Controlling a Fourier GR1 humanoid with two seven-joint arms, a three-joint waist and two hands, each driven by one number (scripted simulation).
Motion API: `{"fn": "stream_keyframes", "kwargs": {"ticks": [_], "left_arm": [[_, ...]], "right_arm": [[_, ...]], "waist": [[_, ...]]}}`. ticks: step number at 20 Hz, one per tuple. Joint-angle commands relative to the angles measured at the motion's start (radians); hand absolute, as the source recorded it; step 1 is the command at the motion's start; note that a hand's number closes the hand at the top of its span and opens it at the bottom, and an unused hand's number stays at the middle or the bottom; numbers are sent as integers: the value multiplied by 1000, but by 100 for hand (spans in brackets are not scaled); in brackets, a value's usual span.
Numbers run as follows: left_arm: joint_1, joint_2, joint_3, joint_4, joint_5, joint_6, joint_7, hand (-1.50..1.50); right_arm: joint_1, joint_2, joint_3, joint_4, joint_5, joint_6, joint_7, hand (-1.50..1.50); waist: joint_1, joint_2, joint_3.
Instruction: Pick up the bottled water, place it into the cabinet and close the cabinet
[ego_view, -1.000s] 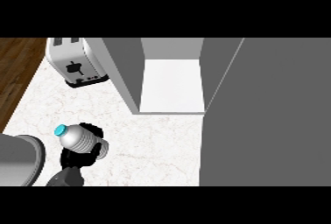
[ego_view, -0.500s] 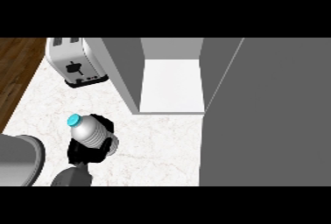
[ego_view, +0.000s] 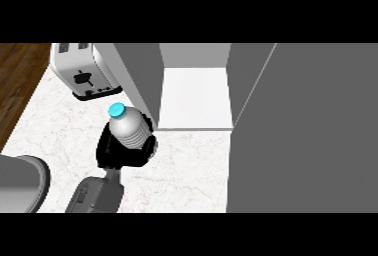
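We see left hand (ego_view: 125, 150), fingers curled round lower body of bottled water (ego_view: 128, 127), upright above counter (ego_view: 192, 165), just left of open cabinet (ego_view: 193, 100). Likely light, smooth, slippery; we favour mid-body hold.

Under my robot hand (ego_view: 125, 152), matt black: tabletop (ego_view: 184, 165), white veined marble; toaster (ego_view: 83, 70), brushed metal; bottled water (ego_view: 129, 127), ribbed clear plastic, was logged.
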Motion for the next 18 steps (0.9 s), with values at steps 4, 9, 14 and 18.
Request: {"fn": "stream_keyframes", "kwargs": {"ticks": [4,9,14,18], "left_arm": [[-172,-1,-98,46,14,192,43,150],[-317,-1,-158,57,-74,380,64,150],[-450,0,-205,191,-83,480,37,150],[-511,0,-211,229,-130,548,101,150]], "right_arm": [[-40,-14,-26,42,-29,0,-18,-150],[-47,12,13,22,-16,-36,16,-150],[-21,9,37,-11,-16,-35,20,-150],[-99,-8,-21,68,-46,-16,14,-150]], "waist": [[-3,2,0],[-7,2,0],[-29,5,0],[-25,7,0]]}}
